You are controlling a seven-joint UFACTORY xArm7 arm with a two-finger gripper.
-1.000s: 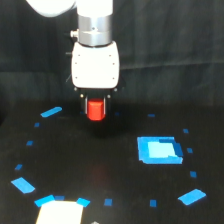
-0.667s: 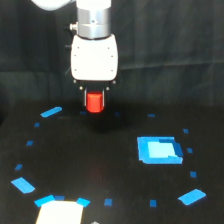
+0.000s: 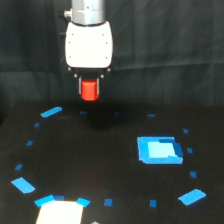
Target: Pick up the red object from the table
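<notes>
**Inspector A:** Nearest edge first. What is at the bottom of the exterior view?

**Inspector B:** A pale white patch (image 3: 59, 212) at the bottom edge, toward the exterior view's left, with blue tape marks (image 3: 23, 185) touching or just beside it. More small marks lie in a rough ring across the table (image 3: 90, 165), which is flat and black.

**Inspector A:** Mid-field?

**Inspector B:** One larger bright blue rectangle (image 3: 158, 150) toward the exterior view's right. A blue diamond-shaped mark (image 3: 191, 197) sits nearer the camera than it, and a slanted blue strip (image 3: 51, 111) lies toward the far left.

**Inspector A:** And the task's item?

**Inspector B:** The red object (image 3: 90, 90) is off the table, raised above its far portion, with a faint dark shadow on the surface below it. It hangs directly under the white gripper body.

**Inspector A:** Gripper condition?

**Inspector B:** The gripper (image 3: 90, 89) is pinching the red object; dark fingers (image 3: 80, 87) flank it on both sides, touching. The arm rises out of the top of the view. A dark curtain (image 3: 175, 50) stands behind.
</notes>
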